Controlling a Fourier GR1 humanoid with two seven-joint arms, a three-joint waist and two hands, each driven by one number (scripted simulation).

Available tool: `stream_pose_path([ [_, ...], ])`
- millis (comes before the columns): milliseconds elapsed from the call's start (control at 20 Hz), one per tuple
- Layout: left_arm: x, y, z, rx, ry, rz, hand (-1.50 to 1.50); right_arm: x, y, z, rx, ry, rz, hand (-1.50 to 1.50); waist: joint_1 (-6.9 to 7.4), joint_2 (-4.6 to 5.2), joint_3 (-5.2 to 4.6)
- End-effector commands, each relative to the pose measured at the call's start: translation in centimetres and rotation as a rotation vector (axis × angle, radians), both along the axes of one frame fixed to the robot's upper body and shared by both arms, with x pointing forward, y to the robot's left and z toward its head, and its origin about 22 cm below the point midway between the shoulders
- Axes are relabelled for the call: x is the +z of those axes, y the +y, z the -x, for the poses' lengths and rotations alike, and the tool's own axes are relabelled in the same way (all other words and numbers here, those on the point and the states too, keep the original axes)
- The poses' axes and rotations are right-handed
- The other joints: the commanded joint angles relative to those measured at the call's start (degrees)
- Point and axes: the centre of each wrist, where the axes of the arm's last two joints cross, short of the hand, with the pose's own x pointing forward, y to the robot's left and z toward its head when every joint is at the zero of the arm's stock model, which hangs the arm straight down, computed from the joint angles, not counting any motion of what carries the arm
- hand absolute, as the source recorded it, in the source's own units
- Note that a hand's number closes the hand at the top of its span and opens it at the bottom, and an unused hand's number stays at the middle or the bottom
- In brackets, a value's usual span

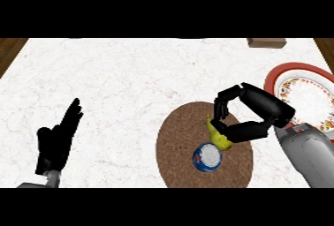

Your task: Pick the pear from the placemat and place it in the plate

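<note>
The yellow pear [220, 137] lies on the round brown placemat [179, 145], right of the counter's middle. My right hand [261, 110] reaches over the mat from the right, its fingers and thumb curled above the pear. The thumb covers part of the pear. The plate [277, 75], white with a red rim and a patterned band, sits at the right edge, just beyond that hand. At the lower left, well away from the mat, my left hand [57, 139] rests open with its fingers up.
A round blue and white object [207, 157] lies on the placemat, touching the pear's lower end. A brown box [266, 43] stands at the counter's far right edge. The white marble counter [117, 79] spreads left and behind the mat.
</note>
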Motion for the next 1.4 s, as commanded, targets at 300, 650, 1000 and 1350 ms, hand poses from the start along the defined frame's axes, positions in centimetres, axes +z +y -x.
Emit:
stream_pose_path([
  [300,-0.7,-1.9,-1.4,0.022,0.040,0.045,0.00,-11.1,-4.4,-1.1,0.129,0.505,-0.422,-1.50,-1.05,0.12,0.40],
  [650,-2.1,-2.2,-0.4,0.012,0.081,0.053,0.00,-4.3,-2.3,-4.7,0.292,0.209,0.081,-1.50,-0.69,-0.39,0.32],
  [1000,-1.0,-1.1,-2.2,0.010,0.061,0.048,0.00,-0.6,0.9,-7.3,0.390,0.139,0.376,-1.50,-1.50,-0.58,0.22],
  [1350,-1.7,-2.5,-0.7,0.003,0.064,0.051,0.00,-1.8,2.7,-8.4,0.509,0.258,0.601,-1.50,-1.03,-0.50,0.26],
])
